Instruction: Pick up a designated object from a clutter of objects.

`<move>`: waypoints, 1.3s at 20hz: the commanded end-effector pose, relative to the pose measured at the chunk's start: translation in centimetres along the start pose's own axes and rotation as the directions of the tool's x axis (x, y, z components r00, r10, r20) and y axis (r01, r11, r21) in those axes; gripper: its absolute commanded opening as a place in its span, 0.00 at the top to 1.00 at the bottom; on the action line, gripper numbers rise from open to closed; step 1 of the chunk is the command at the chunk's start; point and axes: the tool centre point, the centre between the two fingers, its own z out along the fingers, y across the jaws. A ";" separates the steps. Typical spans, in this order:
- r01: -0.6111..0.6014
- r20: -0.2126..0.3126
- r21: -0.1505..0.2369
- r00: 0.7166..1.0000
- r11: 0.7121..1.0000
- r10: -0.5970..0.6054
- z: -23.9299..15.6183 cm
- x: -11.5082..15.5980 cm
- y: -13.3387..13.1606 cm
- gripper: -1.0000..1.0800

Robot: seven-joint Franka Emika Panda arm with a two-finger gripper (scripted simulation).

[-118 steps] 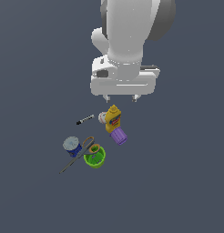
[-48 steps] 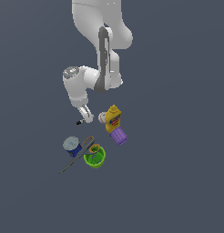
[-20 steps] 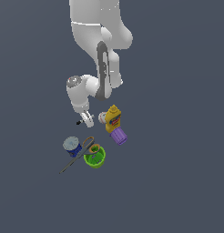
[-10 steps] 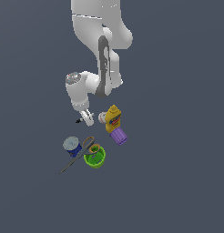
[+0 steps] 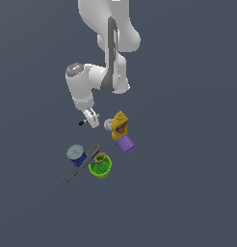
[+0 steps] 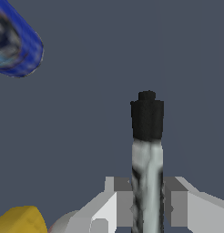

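The marker [image 6: 147, 173], a thin white-grey barrel with a black end, sits between my gripper's [image 6: 147, 205] two fingers, which are shut on its barrel. In the exterior view my gripper [image 5: 91, 118] is to the left of the clutter, and the marker's black end [image 5: 82, 122] sticks out to the left of it. The clutter holds a yellow bottle [image 5: 120, 126] with a red label, a white ball [image 5: 108, 124], a purple cup [image 5: 125, 144], a green cup [image 5: 100, 166], a blue can [image 5: 76, 155] and scissors [image 5: 84, 163].
In the wrist view the blue can [image 6: 16, 45] shows at one corner, and the yellow bottle [image 6: 18, 220] and the white ball [image 6: 63, 224] at another. The floor is plain dark grey. The arm's white links [image 5: 108, 43] rise above the gripper.
Over the last second the gripper has shifted slightly upward in the exterior view, with the marker in it. The other items have not moved.
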 end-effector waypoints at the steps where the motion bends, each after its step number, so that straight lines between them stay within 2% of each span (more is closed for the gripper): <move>1: -0.001 -0.001 -0.001 1.000 1.000 0.001 -2.0 -0.1 -0.3 1.00; 26: 0.000 -0.003 -0.002 1.000 1.000 0.000 -23.6 -0.5 -4.1 1.00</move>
